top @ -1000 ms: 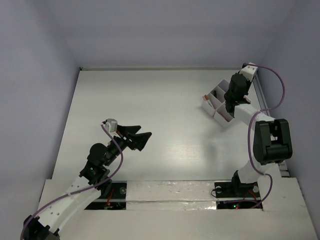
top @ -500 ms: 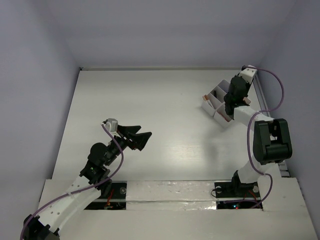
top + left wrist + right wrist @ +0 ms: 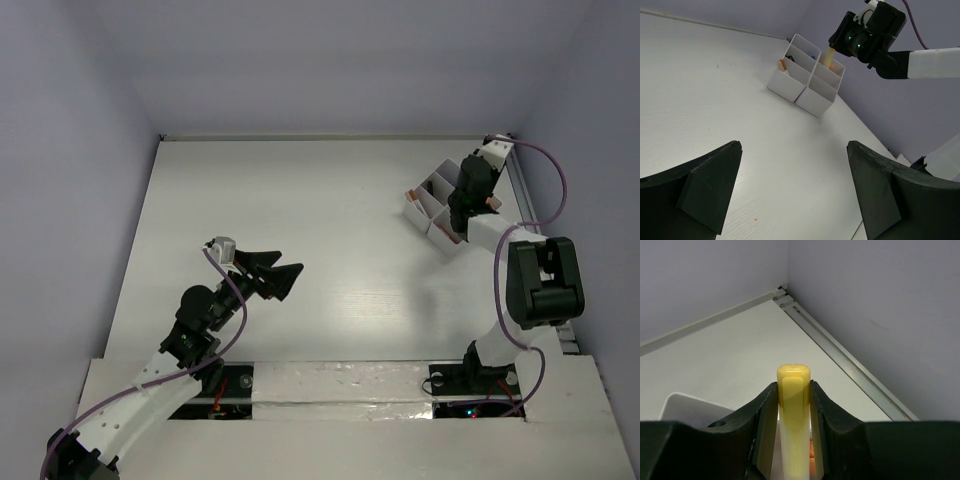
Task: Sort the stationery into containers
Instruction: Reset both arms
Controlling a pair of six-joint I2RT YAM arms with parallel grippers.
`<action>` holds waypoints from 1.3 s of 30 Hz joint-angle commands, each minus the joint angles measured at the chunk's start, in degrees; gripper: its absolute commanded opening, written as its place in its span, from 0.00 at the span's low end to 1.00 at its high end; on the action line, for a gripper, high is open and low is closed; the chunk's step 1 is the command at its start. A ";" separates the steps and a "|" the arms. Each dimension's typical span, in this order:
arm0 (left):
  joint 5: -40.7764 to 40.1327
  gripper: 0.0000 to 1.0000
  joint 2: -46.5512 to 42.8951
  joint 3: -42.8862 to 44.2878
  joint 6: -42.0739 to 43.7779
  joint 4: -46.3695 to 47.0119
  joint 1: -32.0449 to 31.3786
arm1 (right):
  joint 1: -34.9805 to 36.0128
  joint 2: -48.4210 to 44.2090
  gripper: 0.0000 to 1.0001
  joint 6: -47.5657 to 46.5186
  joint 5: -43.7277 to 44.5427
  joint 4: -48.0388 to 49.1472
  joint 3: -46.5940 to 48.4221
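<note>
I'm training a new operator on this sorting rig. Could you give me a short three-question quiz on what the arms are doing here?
1. Pick one. The right gripper is: A open and empty; B shut on a yellow plastic tube; C out of view.
2. True or false: the left gripper is open and holds nothing.
3. In a few words: what stands below the tube?
Key: 1 B. 2 True. 3 The white plastic organiser tray with divided compartments.
</note>
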 commanded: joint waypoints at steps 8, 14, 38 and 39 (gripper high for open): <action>-0.68 0.84 0.62 0.06 0.12 2.73 0.05 | -0.36 -10.62 0.74 8.19 -4.10 -3.51 -1.39; -1.39 0.85 0.62 1.03 -1.02 2.47 0.05 | -0.36 -20.62 0.86 17.06 -10.41 -10.18 -2.53; -15.45 0.95 -3.69 33.27 5.12 -23.27 0.05 | 1.31 -65.37 1.00 37.12 -72.40 -29.86 -5.09; -15.80 0.95 -3.78 34.94 5.65 -24.50 0.05 | 1.31 -67.64 1.00 35.98 -71.00 -31.02 -4.65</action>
